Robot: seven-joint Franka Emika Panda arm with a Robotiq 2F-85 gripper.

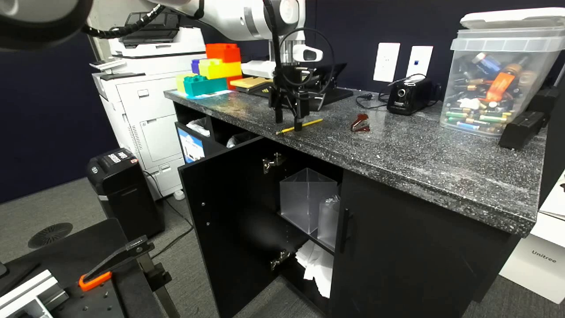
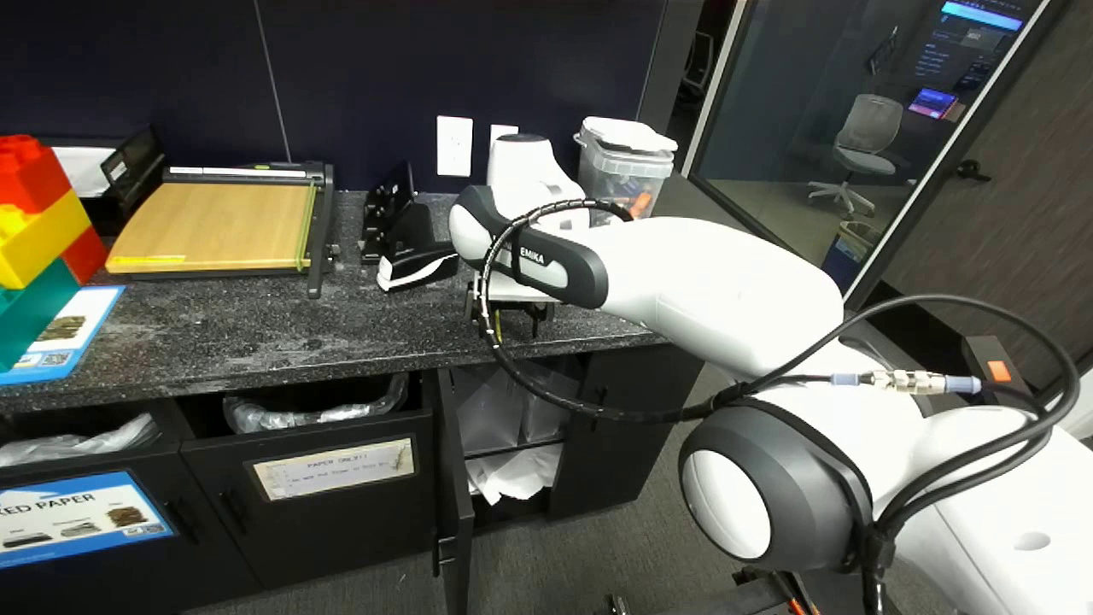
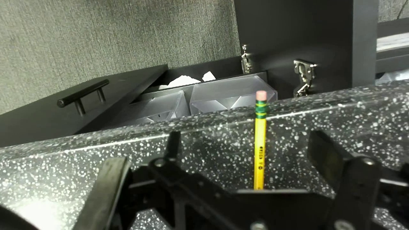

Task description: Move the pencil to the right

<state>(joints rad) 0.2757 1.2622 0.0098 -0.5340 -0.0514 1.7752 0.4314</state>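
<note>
"Wrist view, then: which step is in hand?"

"The grasp, I judge — lined up, not yet made. The fingers (image 3: 323, 156) stand apart on either side of the pencil (image 3: 260, 143), with a gap at each."

"Where does it lie?"

"On the desk (image 1: 432, 163), running toward the front edge. Its pink eraser (image 3: 261, 95) reaches that edge, perhaps just past; I can't say for sure."

"Are we low enough?"

"In an exterior view the fingers (image 1: 298, 124) look near the desk; whether they touch it I can't tell."

"So the next move?"

"Bring them together on the pencil, lift it slightly, then carry it right, along the front edge, toward the corner at the end with the clear tub (image 1: 503, 44). Mind the small dark red object (image 1: 360, 123) — it sits that way, set back from that edge."
</note>
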